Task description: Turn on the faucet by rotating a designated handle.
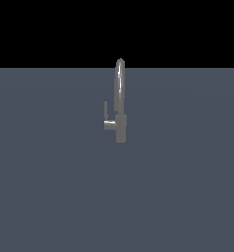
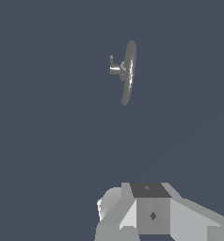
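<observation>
A slim grey faucet point(image 1: 120, 101) stands upright on the flat grey floor, with a tall narrow arched spout on a short cylindrical base. The handle point(image 1: 105, 110) is a thin upright lever on a short stub, on the side toward the exterior view's left. No arm or gripper shows in the exterior view. In the wrist view the faucet point(image 2: 128, 70) lies far off, its handle point(image 2: 112, 62) a small bar beside the base. Only blocky grey parts of my gripper point(image 2: 149, 209) show at the frame's edge, well apart from the faucet, and its fingers' spacing is unclear.
A plain grey-blue floor point(image 1: 50, 187) stretches around the faucet up to a black background. Nothing else stands on it.
</observation>
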Robot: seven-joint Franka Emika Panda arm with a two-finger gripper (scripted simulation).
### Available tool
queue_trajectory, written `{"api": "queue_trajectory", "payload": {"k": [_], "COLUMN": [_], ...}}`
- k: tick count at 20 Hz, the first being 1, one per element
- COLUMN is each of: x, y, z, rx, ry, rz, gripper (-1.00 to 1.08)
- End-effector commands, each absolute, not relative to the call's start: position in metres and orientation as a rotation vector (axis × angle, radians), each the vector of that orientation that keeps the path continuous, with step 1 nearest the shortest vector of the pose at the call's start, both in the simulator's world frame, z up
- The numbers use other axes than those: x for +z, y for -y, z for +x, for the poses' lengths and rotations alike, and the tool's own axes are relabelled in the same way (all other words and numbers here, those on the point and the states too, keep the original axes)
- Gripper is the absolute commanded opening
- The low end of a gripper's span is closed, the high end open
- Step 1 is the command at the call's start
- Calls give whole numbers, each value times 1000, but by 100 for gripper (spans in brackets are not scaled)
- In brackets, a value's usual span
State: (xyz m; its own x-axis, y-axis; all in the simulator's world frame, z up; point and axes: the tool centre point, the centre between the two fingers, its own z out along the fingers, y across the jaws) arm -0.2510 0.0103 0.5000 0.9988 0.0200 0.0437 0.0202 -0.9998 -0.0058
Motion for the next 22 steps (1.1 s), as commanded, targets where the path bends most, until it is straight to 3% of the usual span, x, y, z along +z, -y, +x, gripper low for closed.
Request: {"api": "queue_trajectory", "payload": {"k": [1,22], "x": [500,510], "y": [-10,-14], "z": [-251,-245], "rx": [-68,-124], "ry": [32,-14], "rz": [-3134,-3160], "gripper": [-100,-100]}}
